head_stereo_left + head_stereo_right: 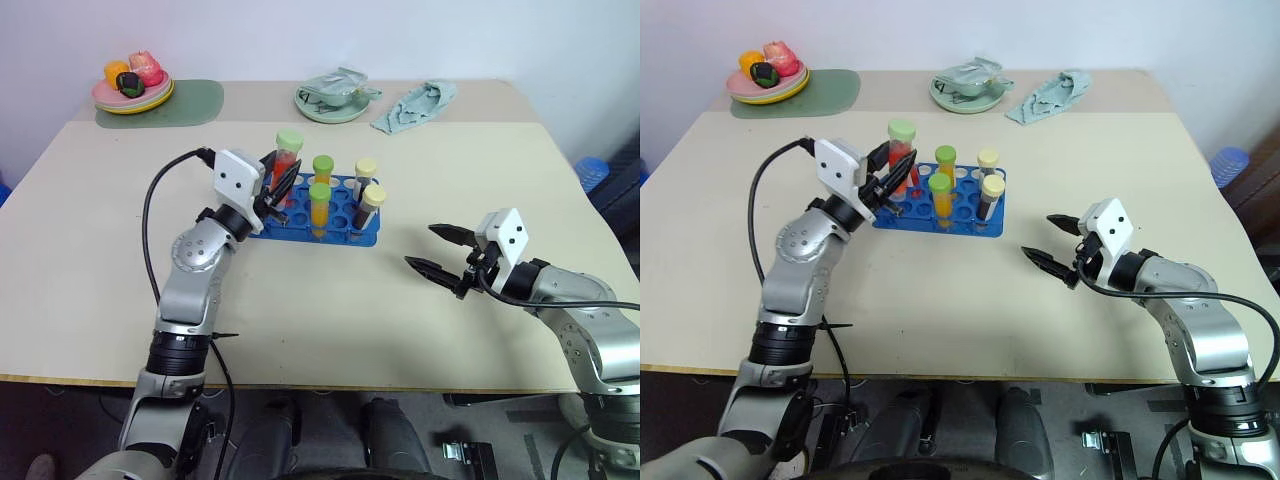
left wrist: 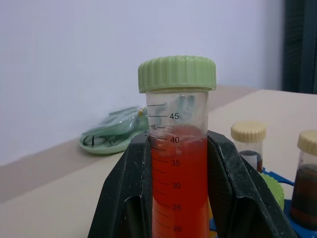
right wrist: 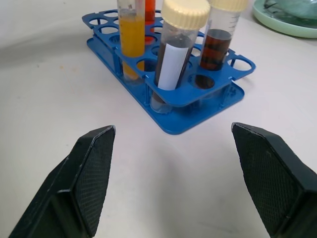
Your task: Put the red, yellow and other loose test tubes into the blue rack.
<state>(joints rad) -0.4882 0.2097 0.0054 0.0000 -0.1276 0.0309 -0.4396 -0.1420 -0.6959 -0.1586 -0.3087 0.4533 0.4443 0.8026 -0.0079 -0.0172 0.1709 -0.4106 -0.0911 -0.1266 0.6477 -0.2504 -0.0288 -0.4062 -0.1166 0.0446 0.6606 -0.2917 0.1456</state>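
Right jaws nearest the camera: spread wide, holding nothing, hovering about a hand's width above the bare table, pointing toward the blue rack and well apart from it. In the right wrist view both fingers stand far apart with the rack's near corner between them, further off.

Left jaws clamped on the red tube, 1 finger on each side of the tube body. Tube upright, green cap on top, red liquid filling most of the tube. Tube sits at the rack's left end, far side; whether its lower end is inside a hole cannot be told, since the fingers cover it.

Rack stands near the table's middle. 4 other tubes stand upright in it: 2 with yellow-orange liquid and green caps, near one and far one; 2 with dark brown liquid and cream caps, near one and far one. Near brown tube carries a white label.

Far edge of table: stack of plates with toy fruit on a green mat at left, a pale green dish in the centre, a crumpled green cloth just right of it.
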